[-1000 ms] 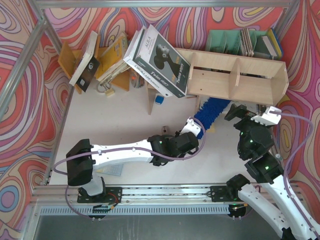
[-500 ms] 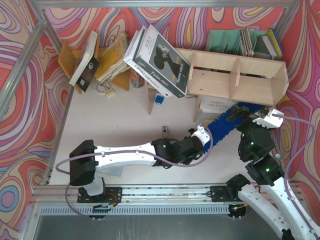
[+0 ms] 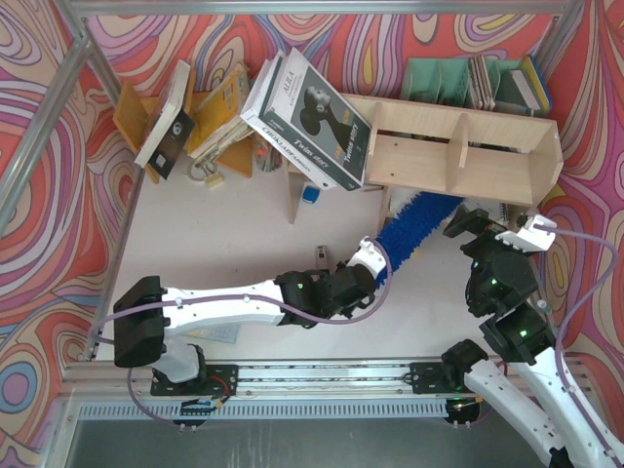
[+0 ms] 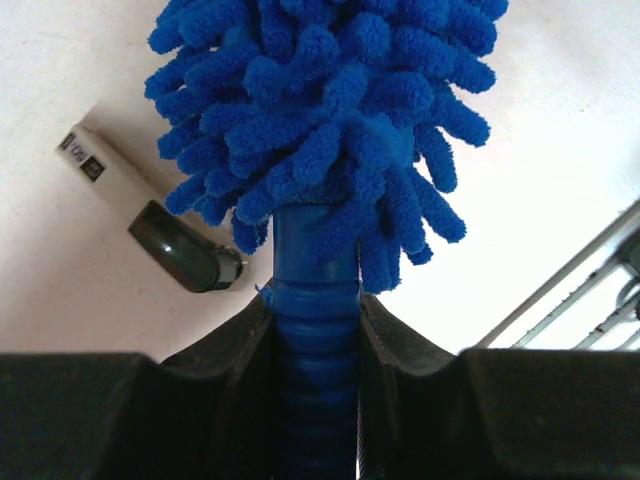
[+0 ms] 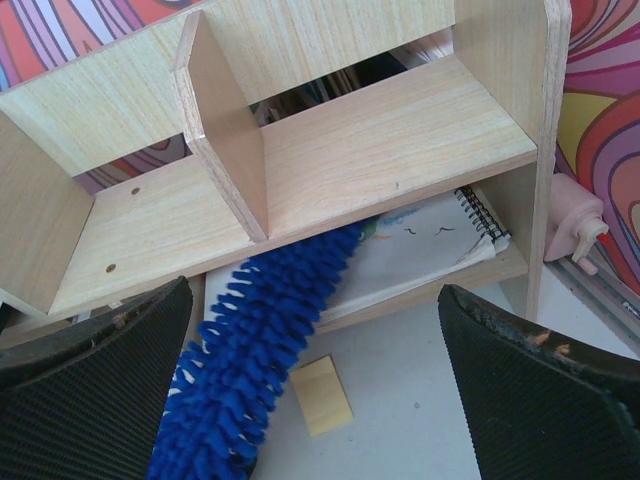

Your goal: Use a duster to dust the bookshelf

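The bookshelf (image 3: 458, 156) of pale plywood stands at the back right; the right wrist view shows its dividers and lower board (image 5: 350, 130) from close by. My left gripper (image 3: 375, 255) is shut on the ribbed blue handle (image 4: 315, 300) of the duster (image 3: 414, 222). The fluffy blue head (image 5: 260, 330) slants up to the right, and its tip reaches under the shelf's middle board beside a notebook. My right gripper (image 3: 481, 229) hangs open just right of the duster, in front of the shelf, with nothing between its fingers (image 5: 100, 390).
A spiral notebook (image 5: 430, 240) lies in the bottom compartment, with a small yellow card (image 5: 322, 393) on the table before it. A big book (image 3: 312, 117) leans on the shelf's left end. An orange rack (image 3: 210, 122), green file holders (image 3: 468, 83) and a grey device (image 4: 150, 215) are around.
The left arm swung the duster to the right along the shelf's underside half a second ago, and has now brought it back to the left. The right gripper stays open near the shelf.
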You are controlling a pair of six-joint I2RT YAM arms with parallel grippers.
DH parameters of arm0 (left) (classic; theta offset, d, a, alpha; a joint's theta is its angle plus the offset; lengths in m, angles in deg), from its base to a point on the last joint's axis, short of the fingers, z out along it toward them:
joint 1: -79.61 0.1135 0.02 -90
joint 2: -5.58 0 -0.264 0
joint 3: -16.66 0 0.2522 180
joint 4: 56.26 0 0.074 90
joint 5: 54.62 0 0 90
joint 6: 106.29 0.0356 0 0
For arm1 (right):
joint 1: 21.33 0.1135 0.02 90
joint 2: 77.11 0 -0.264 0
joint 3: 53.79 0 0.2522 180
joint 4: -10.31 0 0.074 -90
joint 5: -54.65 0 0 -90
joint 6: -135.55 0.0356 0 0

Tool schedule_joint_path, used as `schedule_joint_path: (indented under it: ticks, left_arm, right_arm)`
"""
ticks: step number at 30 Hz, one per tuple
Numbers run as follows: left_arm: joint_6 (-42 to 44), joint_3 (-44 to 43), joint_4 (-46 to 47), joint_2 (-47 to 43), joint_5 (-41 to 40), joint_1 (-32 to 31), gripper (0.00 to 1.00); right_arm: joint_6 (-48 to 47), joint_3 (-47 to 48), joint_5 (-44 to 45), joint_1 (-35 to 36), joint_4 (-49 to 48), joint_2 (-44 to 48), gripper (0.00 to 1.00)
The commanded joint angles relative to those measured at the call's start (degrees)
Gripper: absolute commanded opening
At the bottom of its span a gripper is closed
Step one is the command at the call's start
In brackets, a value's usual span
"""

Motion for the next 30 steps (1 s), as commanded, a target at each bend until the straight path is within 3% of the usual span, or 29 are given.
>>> schedule_joint_path:
  ticks: [1,7,18,25,30]
  left_arm:
    - [-2.29,1.81,3.03,-3.35,-4.01,1.65,0.00]
    - [-1.25,-1.14,-0.55,-0.39,-2.42,1.77,0.00]
    - [3.41,-1.74,1.09,-0.19,4.53,-1.08,0.00]
    - [3.55,-0.13,3.32,-3.13,1.50,-2.17,0.00]
    - [1.26,-0.44,0.11,-6.03,-3.62,-1.77,0.00]
  right_arm:
    - [0.41,-0.05,1.01,-0.24,-0.17,0.66,0.99]
    - [0.50,-0.07,1.22,-0.19,0.00,0.73,0.99]
    - [0.52,0.05,1.37,-0.23,0.18,0.50,0.99]
    - [0.43,0.14,1.46,-0.18,0.14,0.44,0.99]
    - [0.40,0.10,1.46,-0.21,0.03,0.34,0.99]
